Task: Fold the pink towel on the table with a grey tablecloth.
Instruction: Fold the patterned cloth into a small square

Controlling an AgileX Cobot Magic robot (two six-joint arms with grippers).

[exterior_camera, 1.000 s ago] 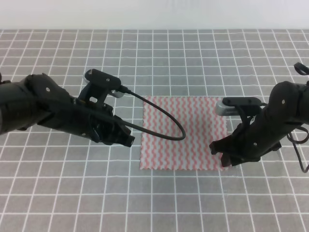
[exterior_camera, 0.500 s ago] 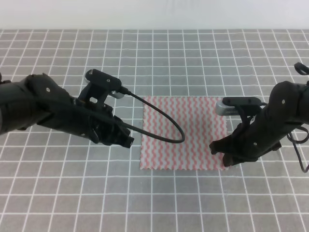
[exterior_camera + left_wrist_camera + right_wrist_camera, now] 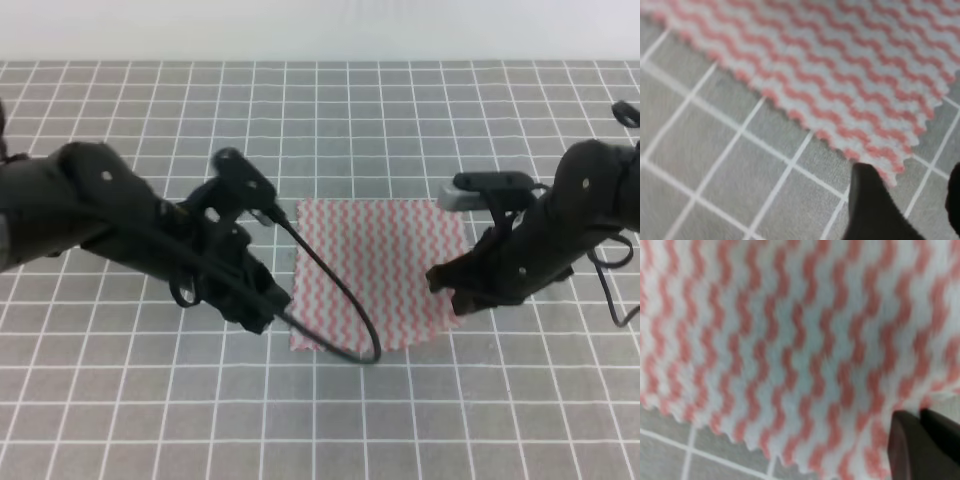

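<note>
the wide flat table with a grey tablecloth [image 3: 120, 400], printed with thin white lines forming small rectangles, is filling nearly the whole exterior high view. a plain pale wall [image 3: 320, 28] is running along its far edge.

the thin, roughly square pink towel [image 3: 375, 265], striped in wavy pink-red and white zigzags with scalloped edges, is lying near the middle of the table, between my two arms. its near right corner is looking lifted or drawn in, so the near edge is slanting.

my black left pincer [image 3: 262, 312] is sitting low, just beside the towel's near left corner. in the left wrist view one dark fingertip [image 3: 871, 205] is lying right at the scalloped corner of the towel, the other is showing at the frame's right edge, and a gap is standing between them with grid cloth visible in it, so the jaws are parted and holding nothing. a black cable [image 3: 335, 300] from this arm is looping over the towel's left part.

my black right pincer [image 3: 452, 296] is resting at the towel's near right corner. in the right wrist view the two dark fingers [image 3: 907, 440] are lying almost together over the towel's edge, seemingly pinching the cloth.
</note>
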